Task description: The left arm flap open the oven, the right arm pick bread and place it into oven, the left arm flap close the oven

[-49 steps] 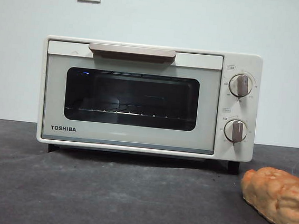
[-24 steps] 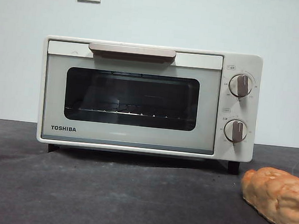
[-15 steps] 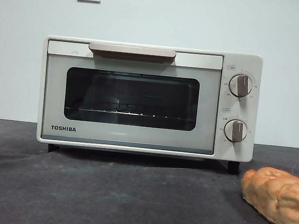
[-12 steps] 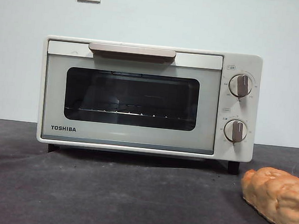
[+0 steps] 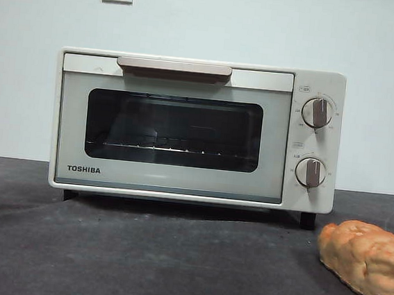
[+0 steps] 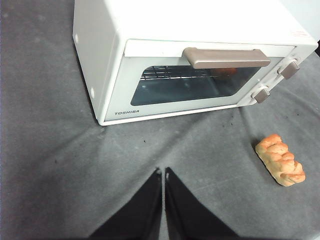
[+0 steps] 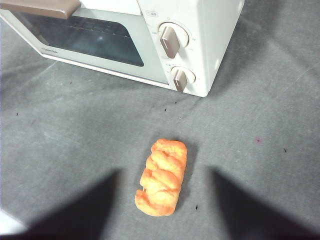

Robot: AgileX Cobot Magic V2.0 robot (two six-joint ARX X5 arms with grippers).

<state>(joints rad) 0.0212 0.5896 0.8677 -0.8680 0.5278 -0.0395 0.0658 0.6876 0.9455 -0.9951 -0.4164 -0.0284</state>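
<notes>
While its dark glass door sits shut under the tan bar handle [image 5: 174, 67], the oven [image 5: 196, 129] stands on a dark grey cloth-covered table [image 5: 138, 253] against a plain white wall [image 5: 264, 28] with two sockets high up. The bread [image 5: 366, 263] lies on the cloth in front of the oven's knob side, well apart from it and partly cut off by the front view's edge. The wire rack is dim behind the glass. The left gripper [image 6: 163, 172] hovers above bare cloth before the door, jaws nearly together. The right gripper [image 7: 164, 176] hangs over the bread, jaws spread wide, touching nothing.
</notes>
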